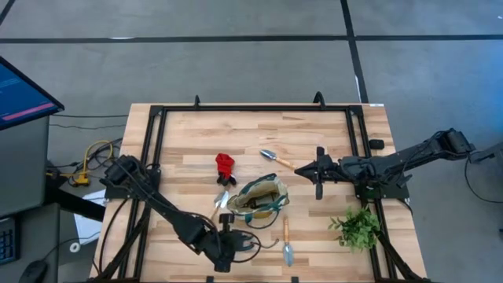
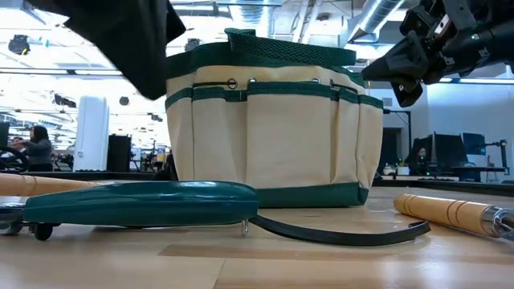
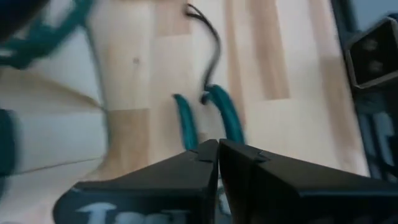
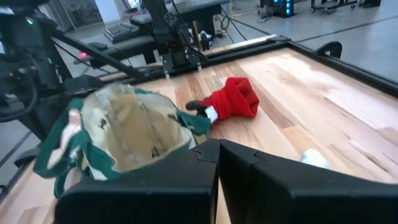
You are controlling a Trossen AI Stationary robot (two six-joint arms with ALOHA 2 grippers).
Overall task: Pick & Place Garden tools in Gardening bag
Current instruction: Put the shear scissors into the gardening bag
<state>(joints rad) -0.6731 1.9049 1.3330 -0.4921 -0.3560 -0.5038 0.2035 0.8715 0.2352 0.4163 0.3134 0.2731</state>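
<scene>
Our left gripper (image 3: 217, 149) has its 2 fingers pressed together with nothing between them, poised above the teal-handled pruners (image 3: 208, 115), which lie on the table (image 1: 330, 141) near its front edge, just in front of the gardening bag (image 1: 261, 196). We judge this as a hover before a grasp: the fingers would have to part before they could straddle a handle. Our right gripper (image 4: 217, 149) is likewise clenched on nothing, held above the table beside the bag's right side and aimed leftward past its back, so it seems to wait rather than work.

The bag stands upright near the table's middle with its top open. Around it lie the red item (image 1: 225, 166) behind-left, 1 wooden-handled trowel (image 1: 277, 159) behind it, another wooden-handled tool (image 1: 287, 240) in front-right, and a further tool (image 1: 219, 203) touching or just beside the bag's left side. The plant sprig (image 1: 357, 226) sits toward the right edge.
</scene>
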